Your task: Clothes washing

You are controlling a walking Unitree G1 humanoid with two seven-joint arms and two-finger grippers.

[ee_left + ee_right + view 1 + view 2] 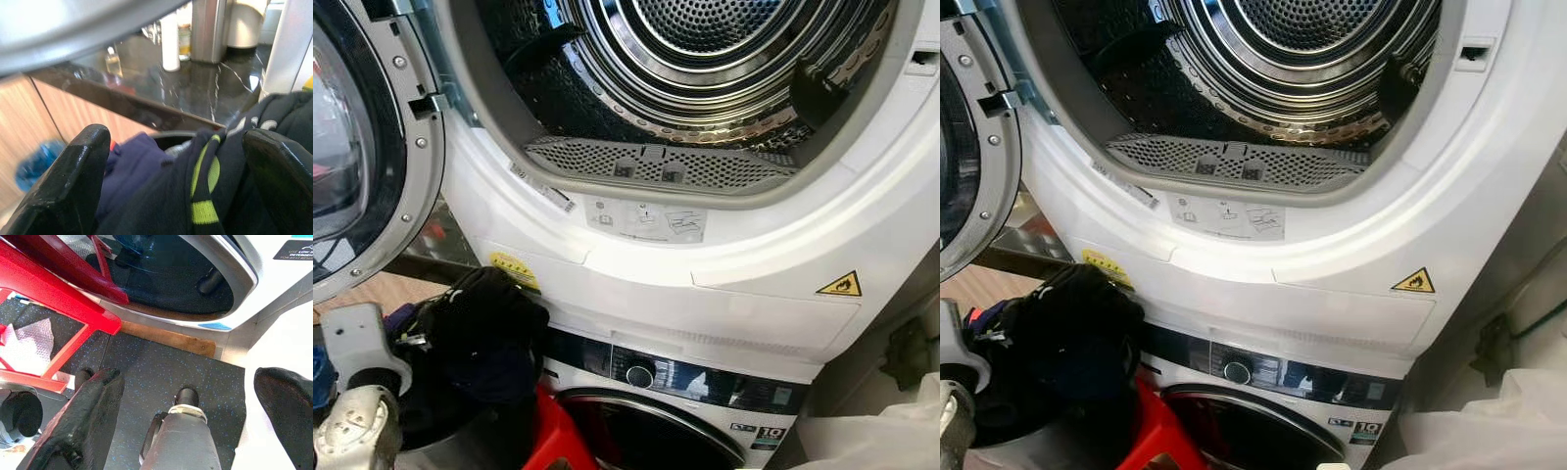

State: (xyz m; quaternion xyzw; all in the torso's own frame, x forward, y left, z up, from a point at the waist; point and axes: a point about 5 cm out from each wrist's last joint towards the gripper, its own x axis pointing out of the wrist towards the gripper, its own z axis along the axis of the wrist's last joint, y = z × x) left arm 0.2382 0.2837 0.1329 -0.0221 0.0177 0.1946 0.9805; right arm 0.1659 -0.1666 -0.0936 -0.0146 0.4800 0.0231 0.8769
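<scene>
Everything is placed here relative to the open dryer drum (705, 69). To its left, the round dryer door (357, 147) is swung wide open. Below and left of the drum's mouth, a bundle of dark clothes (480, 338) lies heaped in a bin beside the left tool (171, 196); in the left wrist view its two black fingers (73, 181) are seen spread fairly wide around navy and black fabric with lime-green markings, so the tool is judged to be open at the clothes and not yet holding them. Behind the bundle, a dark marble desk (195, 93) with bottles is seen. Directly below the drum, the washer's control panel (695, 377) and its dark porthole (646, 436) are seen, with a red stool or frame (553, 436) just beside the porthole. The right tool (188, 416) hangs low, well below the drum, its fingers wide apart and empty over the speckled floor mat (161, 372). The step in hand is judged to be the loading of the clothes into the drum. The next move would call for the bundle to be gripped, raised over the perforated lint filter (661, 166) at the drum's lower lip and carried well inside before release, so that nothing is snagged or dropped.
</scene>
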